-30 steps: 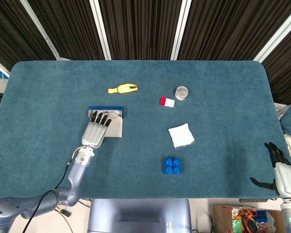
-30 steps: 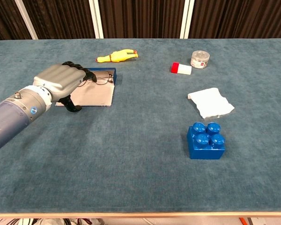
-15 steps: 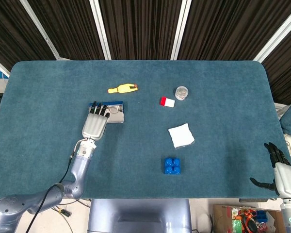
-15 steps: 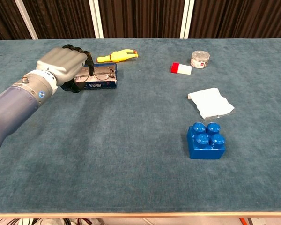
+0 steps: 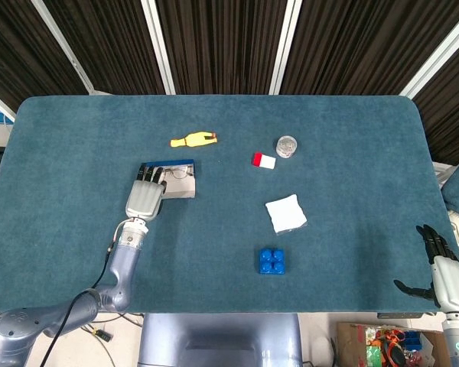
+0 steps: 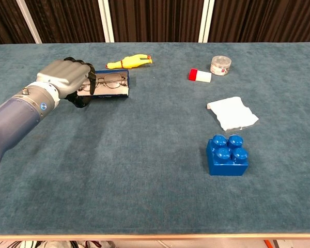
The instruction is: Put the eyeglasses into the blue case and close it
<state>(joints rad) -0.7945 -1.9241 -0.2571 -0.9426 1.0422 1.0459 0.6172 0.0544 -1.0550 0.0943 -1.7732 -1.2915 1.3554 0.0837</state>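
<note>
The blue case (image 5: pixel 168 164) (image 6: pixel 125 77) lies open left of the table's middle, showing its white lining. The eyeglasses (image 5: pixel 180 173) (image 6: pixel 111 81) rest inside it, folded. My left hand (image 5: pixel 144 198) (image 6: pixel 66 79) is at the case's left end, fingers curled over the near flap with the thumb under it. That flap is held tilted up a little. My right hand (image 5: pixel 442 269) hangs off the table's near right corner, fingers apart, holding nothing.
A yellow rubber chicken (image 5: pixel 193 140) lies just behind the case. To the right are a red-and-white block (image 5: pixel 264 160), a small clear jar (image 5: pixel 286 145), a white cloth (image 5: pixel 285 212) and a blue toy brick (image 5: pixel 271 261).
The flat near flap was lifted almost upright by my left hand, then dropped back partway. The hand moved away from me, then drew back slightly. The right hand has not moved.
</note>
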